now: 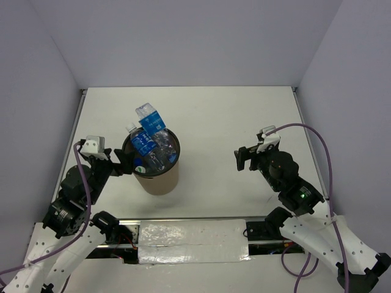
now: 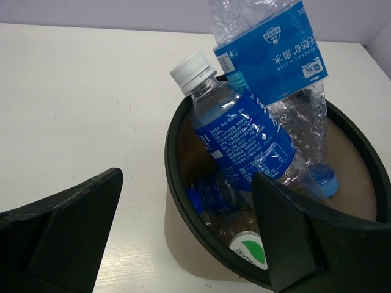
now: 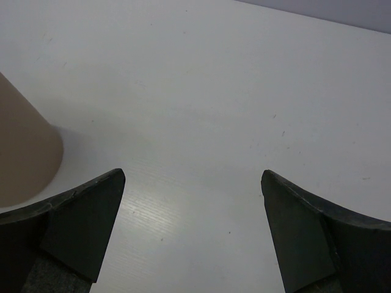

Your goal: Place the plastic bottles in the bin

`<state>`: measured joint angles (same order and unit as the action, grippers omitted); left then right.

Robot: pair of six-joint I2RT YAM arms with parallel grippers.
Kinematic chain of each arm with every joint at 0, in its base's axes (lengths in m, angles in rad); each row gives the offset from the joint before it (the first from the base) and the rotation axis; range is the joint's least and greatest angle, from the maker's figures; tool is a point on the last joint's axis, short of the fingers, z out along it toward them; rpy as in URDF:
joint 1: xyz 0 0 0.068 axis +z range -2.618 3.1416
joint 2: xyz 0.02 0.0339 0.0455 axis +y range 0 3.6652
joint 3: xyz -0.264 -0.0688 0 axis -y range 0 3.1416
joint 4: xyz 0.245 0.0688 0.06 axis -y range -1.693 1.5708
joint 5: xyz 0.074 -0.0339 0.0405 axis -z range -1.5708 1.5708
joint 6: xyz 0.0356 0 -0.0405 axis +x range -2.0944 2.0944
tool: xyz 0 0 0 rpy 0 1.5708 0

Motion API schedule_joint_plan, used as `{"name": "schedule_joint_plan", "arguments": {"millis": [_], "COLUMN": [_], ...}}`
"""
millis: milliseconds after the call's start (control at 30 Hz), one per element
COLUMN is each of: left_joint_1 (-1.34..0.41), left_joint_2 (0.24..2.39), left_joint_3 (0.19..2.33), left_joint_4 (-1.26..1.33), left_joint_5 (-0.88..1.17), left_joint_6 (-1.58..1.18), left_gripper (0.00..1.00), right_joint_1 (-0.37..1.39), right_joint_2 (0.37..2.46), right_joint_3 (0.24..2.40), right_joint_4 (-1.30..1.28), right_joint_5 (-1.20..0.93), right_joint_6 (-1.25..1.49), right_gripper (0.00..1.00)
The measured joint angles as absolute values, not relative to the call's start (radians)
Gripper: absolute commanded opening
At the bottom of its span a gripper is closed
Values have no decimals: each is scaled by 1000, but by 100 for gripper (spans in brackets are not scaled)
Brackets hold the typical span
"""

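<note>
Left wrist view: left fingers [image 2: 61, 232] wide at the bin [image 2: 183, 241] (bottles [image 2: 238, 140] inside); right fingers [image 3: 79, 226] likewise wide.

The top view looks steeply down from above and behind the arm bases, taking in the whole white table [image 1: 244, 116]. The left wrist view sits close above the round brown plastic bin [image 2: 183, 250], which fills its frame's right half. The right wrist view skims the table, catching that bin's wall at its left edge.

The lowest bottles [image 2: 211, 194] lie mostly hidden inside the bin [image 2: 183, 244].
</note>
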<state>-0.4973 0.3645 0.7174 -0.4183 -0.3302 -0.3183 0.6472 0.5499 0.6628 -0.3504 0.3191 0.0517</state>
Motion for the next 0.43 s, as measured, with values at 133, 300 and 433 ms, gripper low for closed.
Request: {"name": "schedule_joint_plan", "arguments": {"millis": [133, 300, 433], "left_joint_1": [-487, -485, -485], "left_joint_2": [353, 353, 353], "left_joint_3": [717, 717, 717], "left_joint_4": [-418, -419, -419], "left_joint_5": [-308, -288, -279], "left_joint_6": [-320, -320, -320], "left_gripper": [100, 99, 99], "right_joint_1": [647, 647, 647], "right_joint_2": [549, 554, 563], "right_joint_3": [663, 663, 663], "right_joint_4": [-350, -350, -351], "right_joint_5": [331, 342, 347], "right_joint_6": [63, 75, 89], "right_gripper": [100, 100, 100]}}
